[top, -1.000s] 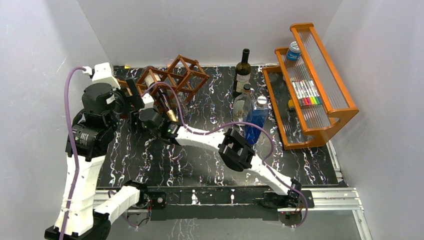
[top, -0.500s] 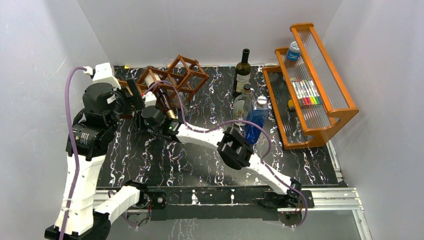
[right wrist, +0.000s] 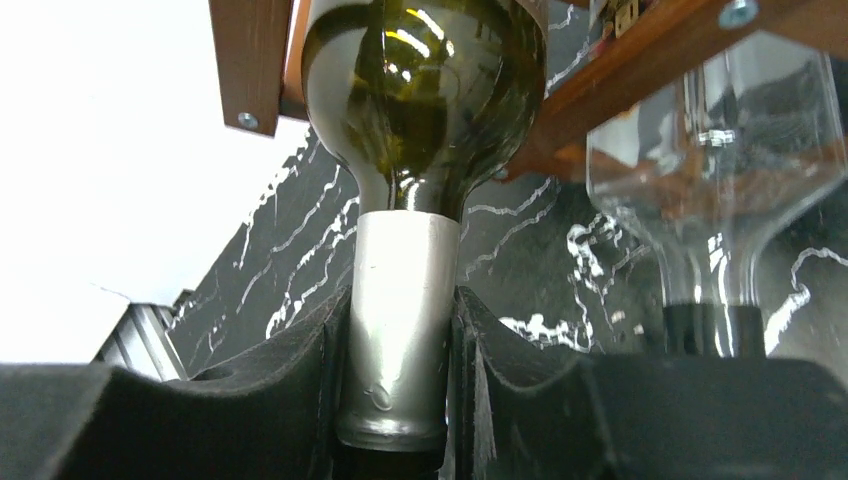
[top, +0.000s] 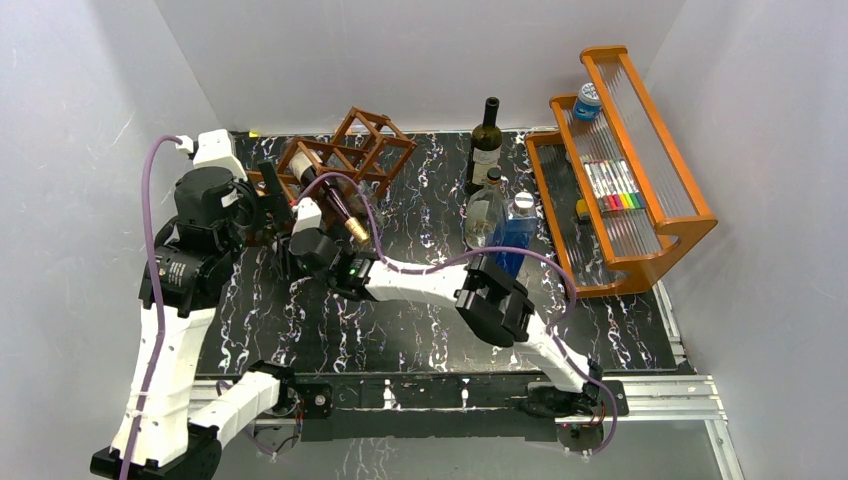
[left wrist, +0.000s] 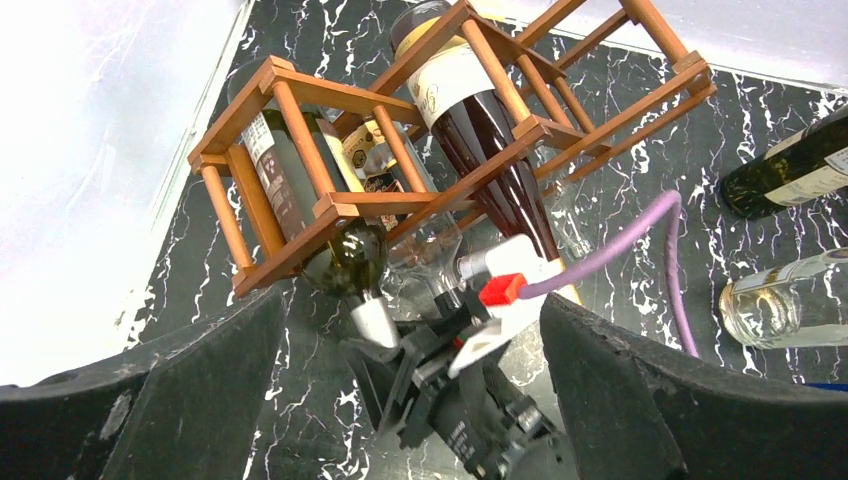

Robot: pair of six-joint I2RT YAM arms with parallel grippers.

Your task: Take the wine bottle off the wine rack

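— Right gripper (right wrist: 395, 385) is closed on the wine bottle (right wrist: 425, 90), yes?

— Yes, clamped on it. The left gripper (left wrist: 410, 330) has its jaws wide apart and holds nothing.

— Why is the left one so near?

— I think it waits to steady the wine rack (left wrist: 330, 88) during the pull. It sits at the left end of the rack in the top view, but I cannot tell if it touches the wood.

— Where is free room on the worktop (top: 300, 325)?

— Mostly in the lower middle of the top view, and the neck points about that way. At the left of the frame the wall (top: 80, 150) is close. The standing bottles (top: 483, 212) and the orange shelf (top: 690, 225) are well apart, on the right.

— And the bottle itself?

— It lies in the left cell of the rack, in the upper left of the top view, with the body inside the bars and the shoulder just out. A red-wine bottle (left wrist: 480, 110) lies in the cell beside it, and a clear bottle (right wrist: 720, 170) is near on the right of the wrist view.

— So the way out?

— Straight along the bottle's own axis, in my judgement. A sideways pull may catch a bar and drag the whole rack.

— Which part is gripped?

— The silver neck (right wrist: 395, 290), with one pad on each side.
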